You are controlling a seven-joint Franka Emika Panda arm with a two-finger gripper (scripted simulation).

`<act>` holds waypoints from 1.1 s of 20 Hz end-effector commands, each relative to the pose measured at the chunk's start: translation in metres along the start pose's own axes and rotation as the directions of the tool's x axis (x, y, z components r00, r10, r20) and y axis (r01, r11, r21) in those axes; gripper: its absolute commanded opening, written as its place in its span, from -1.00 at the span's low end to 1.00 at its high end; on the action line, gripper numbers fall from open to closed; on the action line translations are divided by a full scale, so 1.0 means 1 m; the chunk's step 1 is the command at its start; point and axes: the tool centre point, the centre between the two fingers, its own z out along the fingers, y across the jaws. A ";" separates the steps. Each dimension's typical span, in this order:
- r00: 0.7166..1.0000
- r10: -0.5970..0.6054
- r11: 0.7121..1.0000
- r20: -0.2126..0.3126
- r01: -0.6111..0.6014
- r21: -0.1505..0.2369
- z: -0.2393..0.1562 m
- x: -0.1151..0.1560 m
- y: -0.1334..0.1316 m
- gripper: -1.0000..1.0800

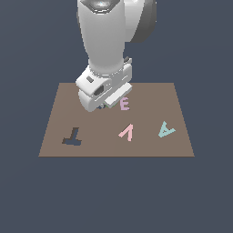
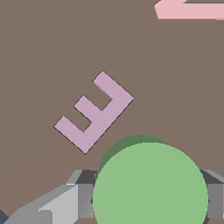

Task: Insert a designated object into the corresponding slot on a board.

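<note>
In the wrist view the green round disc (image 2: 151,183) sits between my gripper's (image 2: 148,199) two grey fingers (image 2: 85,197), which press against its opposite edges. A darker green rim shows behind its top face. In the exterior view my gripper (image 1: 101,105) hangs low over the brown board (image 1: 150,93), just to the exterior view's left of the light purple E (image 1: 124,104), and the arm hides the disc. The circular slot shows in neither view. The light purple E (image 2: 94,113) lies flat on the board (image 2: 39,52) close beside the disc.
A dark T-shaped cut-out (image 1: 73,136) lies near the board's front on the exterior view's left. A pink V piece (image 1: 127,132) and a teal A (image 1: 166,130) lie along the front. A pink piece's edge (image 2: 192,9) shows in the wrist view.
</note>
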 end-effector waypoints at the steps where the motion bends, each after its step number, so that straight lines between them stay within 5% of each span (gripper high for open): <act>1: 1.000 -0.007 1.000 -0.001 0.007 0.000 -0.001 -0.012 0.011 -1.00; 20: 1.000 -0.012 1.000 0.000 0.012 0.000 0.008 -0.026 0.026 -1.00; 21: 1.000 -0.012 1.000 0.000 0.012 0.000 0.008 -0.026 0.026 0.92; 22: 1.000 -0.012 1.000 0.000 0.012 0.000 0.008 -0.026 0.026 0.92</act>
